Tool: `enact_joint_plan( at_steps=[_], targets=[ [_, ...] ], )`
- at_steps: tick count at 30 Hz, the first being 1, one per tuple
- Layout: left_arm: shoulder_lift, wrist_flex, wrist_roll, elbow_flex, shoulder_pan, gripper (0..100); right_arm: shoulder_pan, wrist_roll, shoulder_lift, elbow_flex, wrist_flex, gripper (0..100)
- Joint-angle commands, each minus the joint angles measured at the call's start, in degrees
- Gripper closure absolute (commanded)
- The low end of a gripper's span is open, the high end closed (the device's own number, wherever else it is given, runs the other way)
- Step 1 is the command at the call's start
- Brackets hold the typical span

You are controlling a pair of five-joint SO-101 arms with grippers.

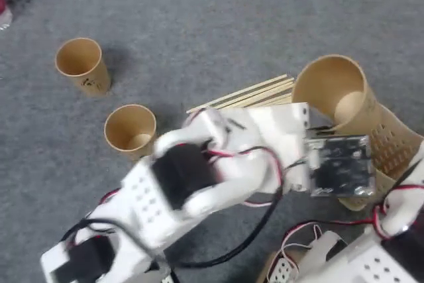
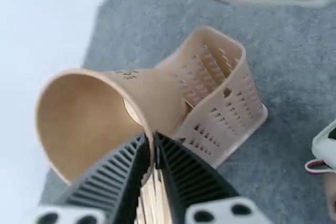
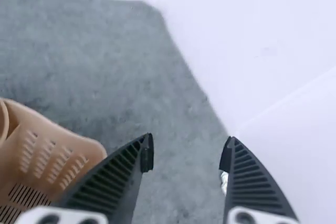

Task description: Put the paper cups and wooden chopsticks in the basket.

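Observation:
My left gripper (image 2: 152, 148) is shut on the rim of a paper cup (image 2: 89, 114), which lies tilted with its base in the beige perforated basket (image 2: 226, 98). In the high view the left arm (image 1: 218, 164) reaches across to this cup (image 1: 331, 91) at the basket (image 1: 391, 140) on the right. Wooden chopsticks (image 1: 248, 94) lie on the carpet just left of the held cup. Two more paper cups stand upright at the left, one far (image 1: 83, 64) and one nearer (image 1: 130, 128). My right gripper (image 3: 186, 153) is open and holds nothing, beside the basket's wall (image 3: 47, 156).
Grey carpet (image 1: 199, 31) covers the table, and a white wall (image 3: 262, 51) runs close behind the basket. The right arm's body (image 1: 371, 253) sits at the near right corner, with cables (image 1: 265, 223) looping between the two arms.

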Motion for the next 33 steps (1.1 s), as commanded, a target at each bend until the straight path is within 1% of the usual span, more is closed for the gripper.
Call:
enact_joint_plan(
  at_steps=[1, 3, 6, 8, 10, 14, 17, 20, 21, 24, 26, 28, 30, 33],
  targets=[
    [5.19, -1.76, -0.09, -0.22, -0.70, 99, 0.40, -0.53, -0.75, 1.23, -1.71, 78.3],
    [5.89, -1.67, -0.09, -0.13, -0.79, 97, 0.40, -0.26, -0.75, 1.41, -1.63, 78.3],
    [5.80, -0.62, 0.26, -0.13, -0.88, 88, 0.48, -0.26, -0.75, 1.41, -1.63, 78.3],
    [5.80, 0.00, 0.35, -0.22, -0.88, 84, 0.40, -0.18, -0.75, 1.41, -1.63, 78.3],
    [5.36, 0.00, 1.05, -0.22, -0.97, 84, 0.40, -0.18, -0.75, 1.41, -1.63, 78.3],
    [0.53, -0.97, 3.60, -0.75, -3.34, 84, 0.40, -0.26, -0.75, 2.29, -1.71, 78.3],
    [-4.40, -1.76, 3.60, -1.19, -6.51, 84, 0.22, -0.53, -0.75, 3.43, -1.80, 78.3],
    [-9.32, -2.20, 3.60, -1.19, -10.02, 84, -2.33, -0.70, -0.75, 3.52, -1.98, 78.3],
    [-11.25, -2.20, 3.78, -1.19, -11.43, 84, -3.56, -1.05, -0.92, 3.25, -2.07, 78.3],
    [-18.37, -2.02, 6.59, -1.19, -16.79, 84, -9.36, -5.45, -1.36, 0.00, -1.89, 78.3],
    [-23.74, -2.02, 7.74, -1.01, -22.07, 84, -13.23, -7.65, -0.75, -4.48, -0.92, 78.4],
    [-28.22, -1.85, 8.18, -0.40, -28.75, 84, -17.45, -8.62, -0.66, -8.88, 0.22, 79.8],
    [-31.65, -1.14, 7.91, 2.77, -36.04, 84, -22.29, -8.70, -0.66, -12.66, 0.92, 82.5],
    [-35.25, -0.79, 7.74, 12.70, -44.66, 84, -27.12, -8.70, 0.22, -16.00, 1.71, 84.6]
  ],
)
